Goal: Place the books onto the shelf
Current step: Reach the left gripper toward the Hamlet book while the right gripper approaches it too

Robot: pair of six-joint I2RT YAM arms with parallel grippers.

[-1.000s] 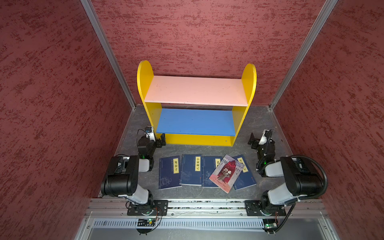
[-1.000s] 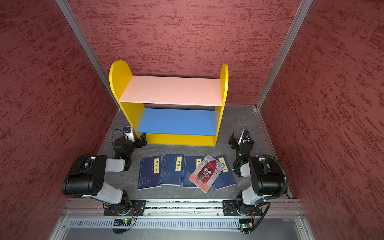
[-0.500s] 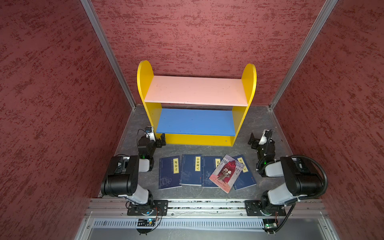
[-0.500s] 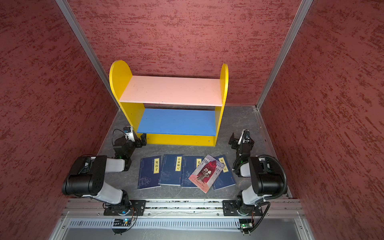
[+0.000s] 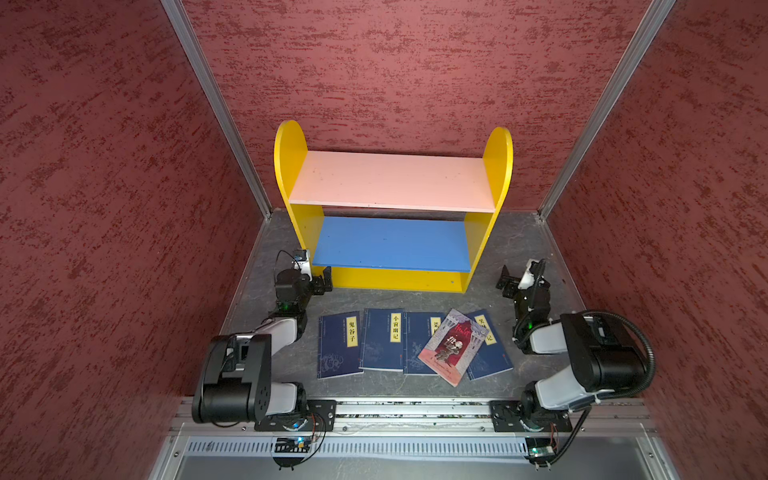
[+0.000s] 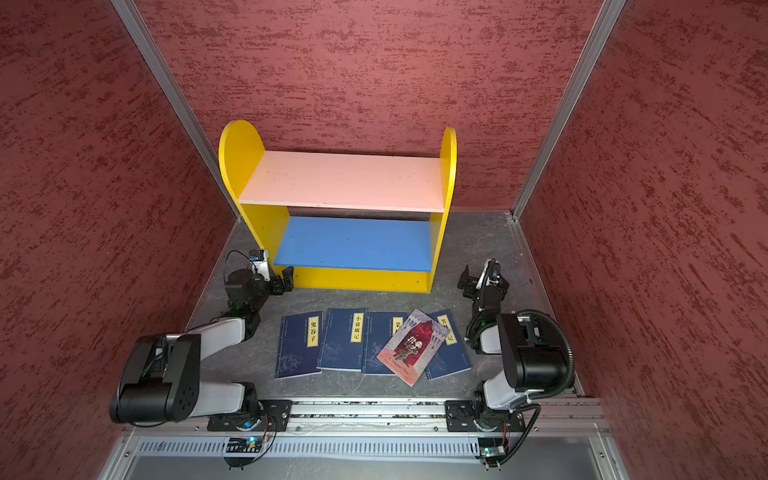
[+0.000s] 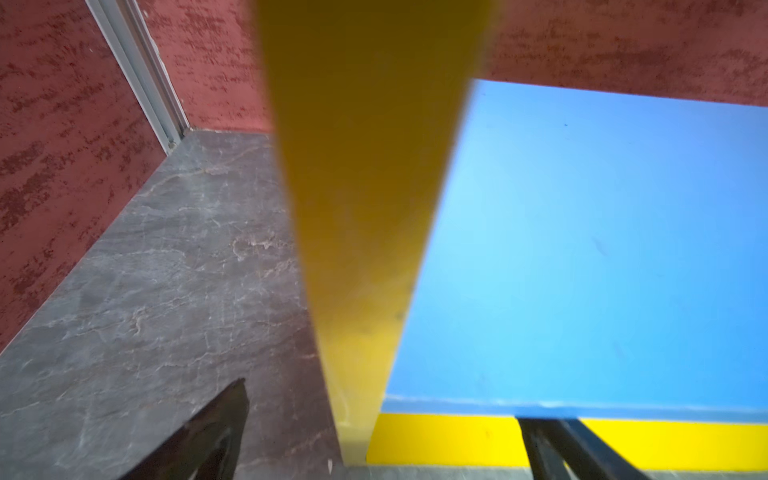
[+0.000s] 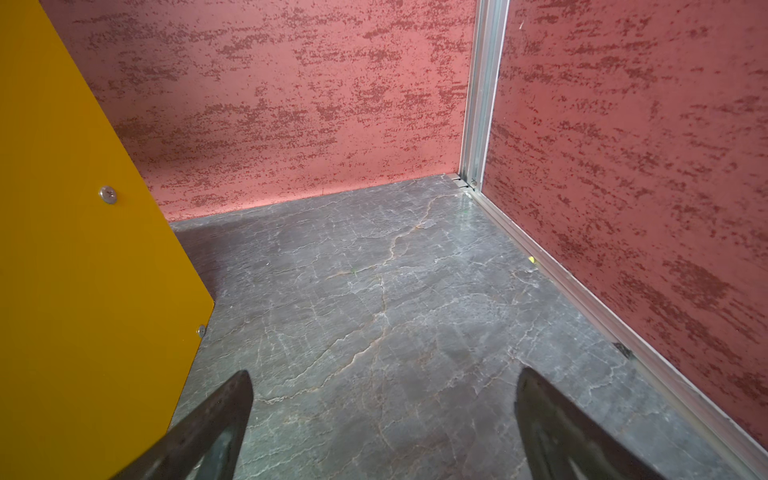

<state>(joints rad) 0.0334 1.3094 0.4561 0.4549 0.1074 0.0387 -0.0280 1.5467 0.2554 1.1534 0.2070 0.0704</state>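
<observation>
Several books lie flat in a row on the grey floor in both top views: navy ones with yellow labels [image 5: 338,345] [image 6: 299,345] and a red-and-grey one [image 5: 451,347] [image 6: 409,347] lying askew over two of them. Behind them stands the shelf [image 5: 390,180] [image 6: 345,178], its pink and blue [image 5: 390,243] boards bare. My left gripper [image 5: 321,282] [image 7: 382,415] is open, low at the shelf's front left corner, with the yellow side panel [image 7: 365,208] in line between its fingers. My right gripper [image 5: 509,282] [image 8: 384,374] is open over bare floor, right of the shelf's right panel [image 8: 83,249].
Red textured walls [image 5: 104,208] close in the left, back and right, with aluminium posts [image 8: 482,91] in the back corners. A metal rail [image 5: 407,411] carrying both arm bases runs along the front edge. Grey floor [image 8: 395,270] lies between the right panel and the right wall.
</observation>
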